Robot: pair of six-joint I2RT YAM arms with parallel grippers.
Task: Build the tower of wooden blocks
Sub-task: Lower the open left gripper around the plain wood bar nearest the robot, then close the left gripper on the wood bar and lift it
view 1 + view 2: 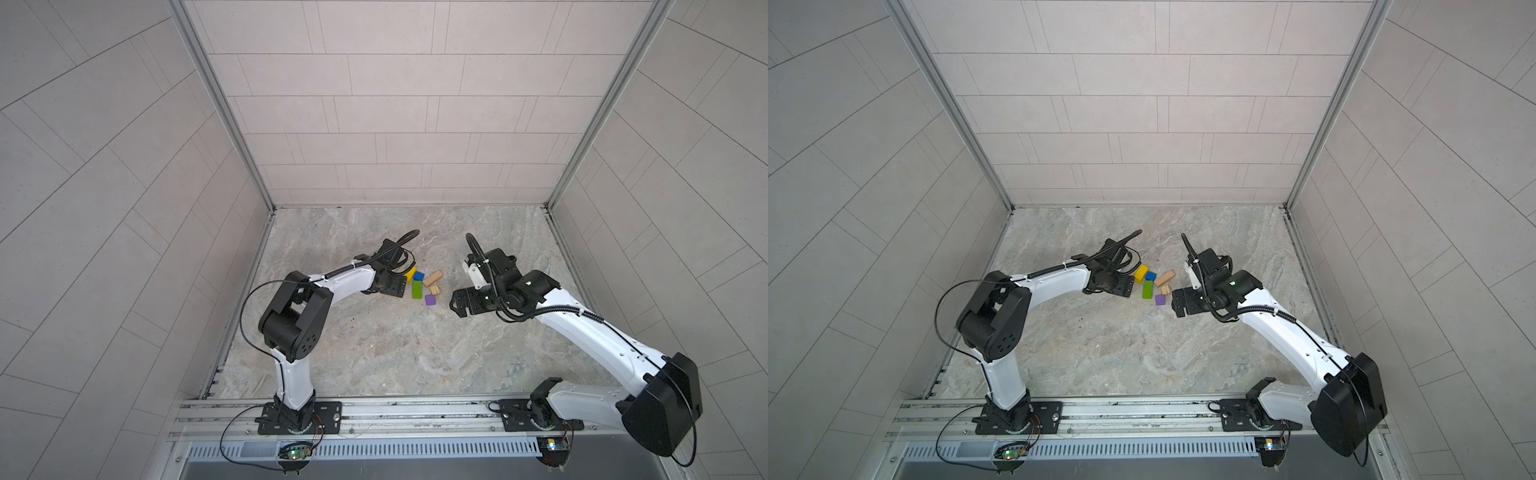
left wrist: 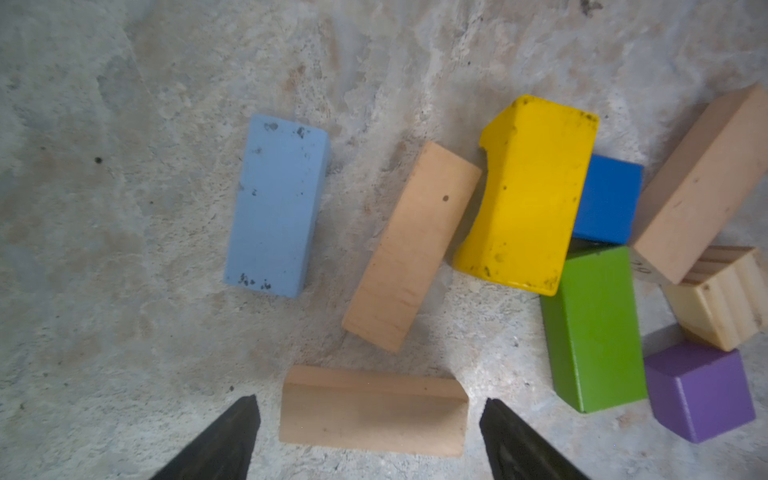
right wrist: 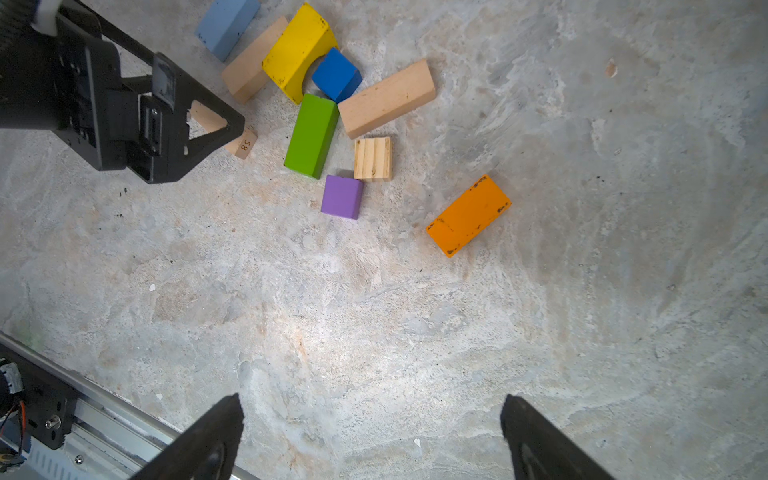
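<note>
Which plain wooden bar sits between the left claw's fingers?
The tan bar crosswise between the left gripper's open fingers. The other two tan bars lie farther off, by the yellow block and dark-blue cube.

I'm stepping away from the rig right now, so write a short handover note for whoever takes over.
Left gripper: open, jaws either side of a tan bar, not gripping it.
Right gripper: open, over bare table, holding nothing.
Blocks: light-blue bar, second tan bar, yellow block, dark-blue cube, green bar, purple cube, third tan bar and striped block clustered mid-table; orange bar lies apart.
Done: nothing stacked.
Left: all the stacking.
</note>
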